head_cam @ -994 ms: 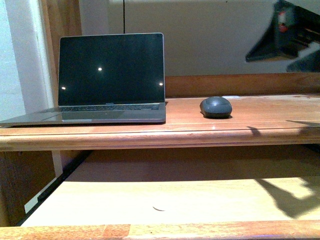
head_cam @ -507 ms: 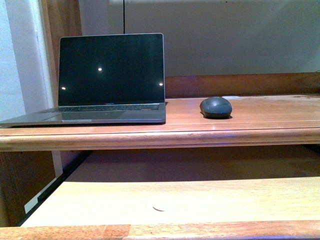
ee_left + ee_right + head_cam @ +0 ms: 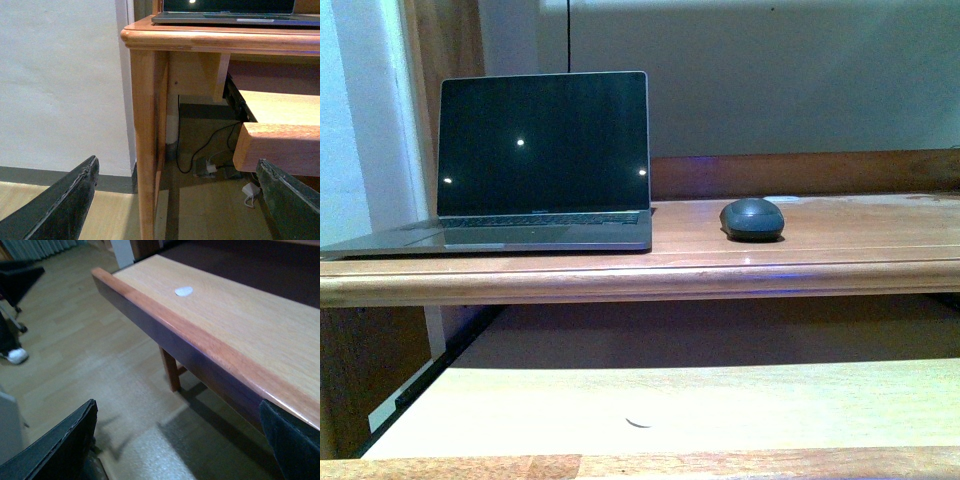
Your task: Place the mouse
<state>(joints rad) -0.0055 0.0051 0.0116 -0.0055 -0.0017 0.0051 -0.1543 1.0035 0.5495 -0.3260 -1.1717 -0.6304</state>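
The mouse (image 3: 752, 218) rests flat on the wooden worktop (image 3: 840, 250), to the right of the open laptop (image 3: 542, 150) and clear of it. The laptop occupies the worktop's left end. Its screen is dark and carries 3 small light reflections. Below the worktop, a lighter wooden shelf (image 3: 720, 405) extends toward the camera. A thin black cable (image 3: 569, 35) runs up behind the laptop.

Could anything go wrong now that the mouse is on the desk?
Maybe. The left claw hangs open low near the desk leg, and the right claw sits open close to the pull-out shelf; lifting either carelessly might bump the wood. A jolt could slide the smooth mouse, which lies loose beside the laptop.
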